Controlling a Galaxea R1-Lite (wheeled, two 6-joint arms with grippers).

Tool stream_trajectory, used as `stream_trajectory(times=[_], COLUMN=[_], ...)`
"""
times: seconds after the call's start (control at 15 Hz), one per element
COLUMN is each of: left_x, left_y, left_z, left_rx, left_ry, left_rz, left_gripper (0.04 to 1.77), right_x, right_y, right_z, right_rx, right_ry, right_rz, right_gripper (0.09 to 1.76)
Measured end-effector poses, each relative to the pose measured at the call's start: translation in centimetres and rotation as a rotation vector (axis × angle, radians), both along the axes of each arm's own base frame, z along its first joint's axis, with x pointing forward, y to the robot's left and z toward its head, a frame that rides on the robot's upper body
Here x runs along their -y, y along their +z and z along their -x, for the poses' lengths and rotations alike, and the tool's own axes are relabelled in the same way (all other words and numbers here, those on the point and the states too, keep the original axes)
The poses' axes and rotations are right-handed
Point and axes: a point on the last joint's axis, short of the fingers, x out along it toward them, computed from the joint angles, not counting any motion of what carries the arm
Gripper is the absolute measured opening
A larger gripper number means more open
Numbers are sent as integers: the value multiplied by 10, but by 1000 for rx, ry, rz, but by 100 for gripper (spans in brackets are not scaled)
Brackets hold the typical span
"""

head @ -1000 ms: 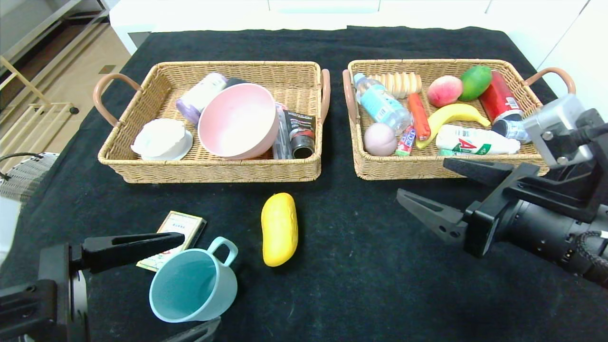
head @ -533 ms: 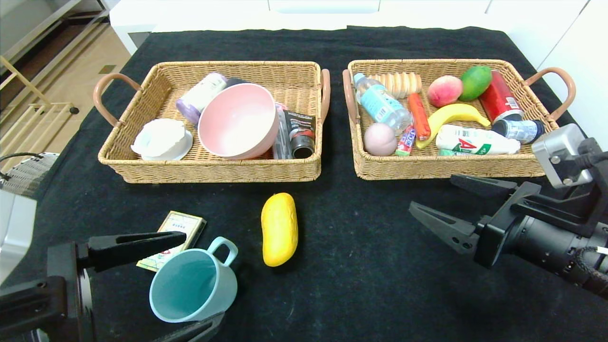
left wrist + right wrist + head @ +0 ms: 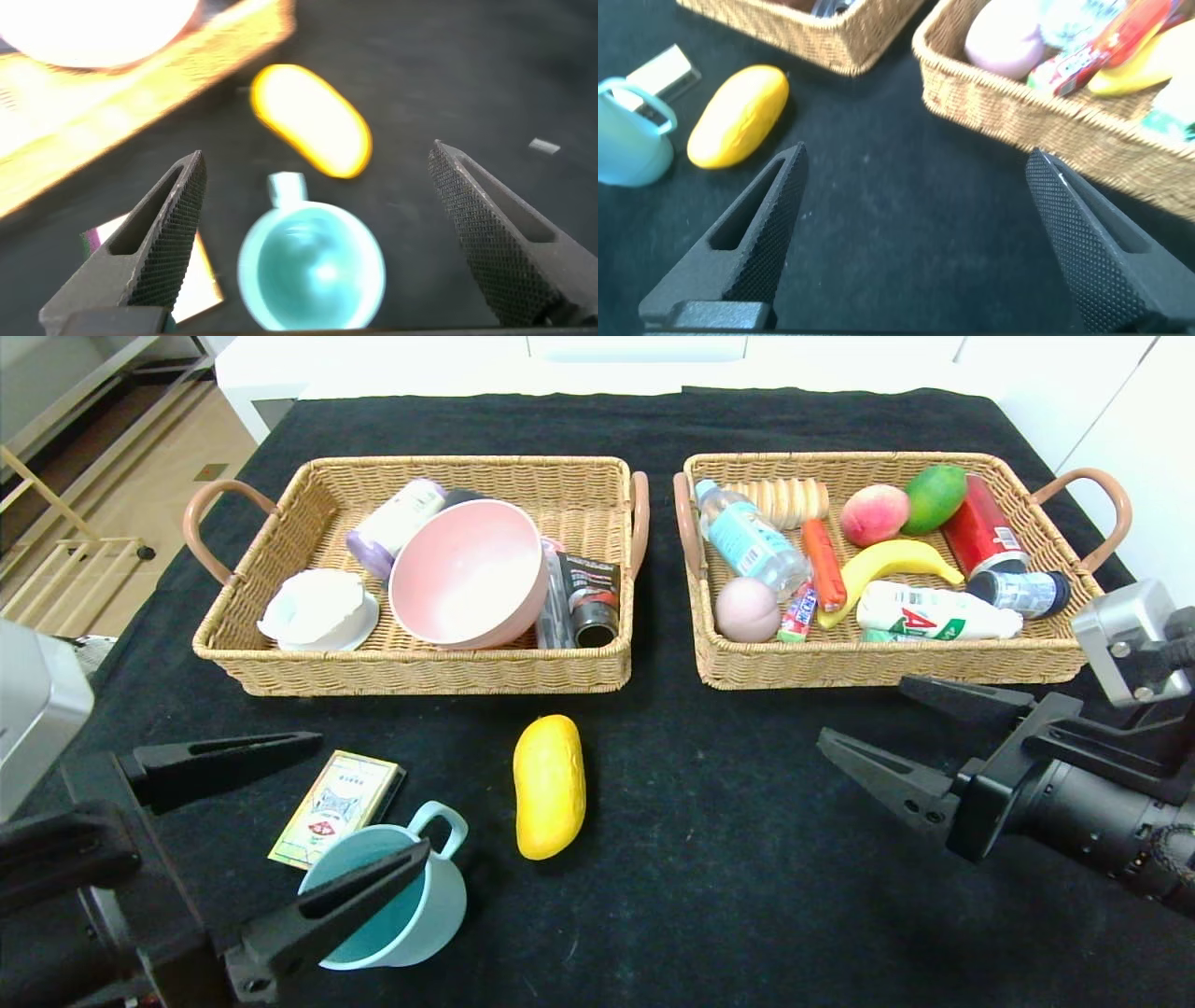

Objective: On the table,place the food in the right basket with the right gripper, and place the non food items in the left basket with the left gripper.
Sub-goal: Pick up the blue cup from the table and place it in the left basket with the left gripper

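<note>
Black cloth covers the surface (image 3: pixel 709 896); pale floor and white furniture at the far edges.

Two wicker baskets sit side by side at the far half. Left basket (image 3: pixel 411 672) holds a pink bowl (image 3: pixel 467 574), a white dish (image 3: pixel 317 609), a lilac-capped bottle (image 3: pixel 392 525) and dark tubes. Right basket (image 3: pixel 887 665) holds a water bottle (image 3: pixel 750 541), sausage (image 3: pixel 823 563), banana (image 3: pixel 887 562), peach (image 3: pixel 874 514), green fruit (image 3: pixel 935 496), red can (image 3: pixel 980 537), white bottle (image 3: pixel 934 612) lying on its side, and a pinkish ball (image 3: pixel 746 609).

Three things lie on the cloth, near-left of centre:
- yellow fruit (image 3: pixel 549 785), lying lengthwise, near the gap between the baskets.
- mug (image 3: pixel 397 896), teal, mouth tipped toward the camera, handle on its far side; just left of the fruit, apart from it.
- card box (image 3: pixel 336 795), flat, just beside the mug's far-left side.

Left gripper (image 3: pixel 359 812) hangs over the mug and box at the near-left corner, fingers spread wide, grasping nothing; in the head view one finger crosses the mug's mouth, the other lies left of the box. Its wrist view shows the mug (image 3: pixel 311 269) between the spread fingers (image 3: pixel 168 224).

Right gripper (image 3: pixel 896 728) hovers at the near right, just in front of the right basket, fingers released and empty, pointing left toward the fruit (image 3: pixel 738 115) but well apart from it.
</note>
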Motion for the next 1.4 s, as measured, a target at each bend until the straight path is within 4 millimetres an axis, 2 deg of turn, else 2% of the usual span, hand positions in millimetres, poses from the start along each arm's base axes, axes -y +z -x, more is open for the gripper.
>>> stream_trajectory(times=[0.13,0.4,0.8,1.4], left_x=[-2,-15,-29,-21], left_y=[8,15,23,-7], left_z=[-2,0,4,-15], left_rx=[-8,-150,-310,-410], left_ry=[76,183,318,338], left_rz=[-18,-118,-132,-146], left_gripper=[172,172,172,172], right_x=[2,2,2,5], right_y=[3,3,4,9], right_z=[2,6,7,12], right_rx=[11,17,22,40], right_ry=[-1,5,4,6], right_rz=[-6,-6,-8,-18], right_gripper=[170,170,171,171])
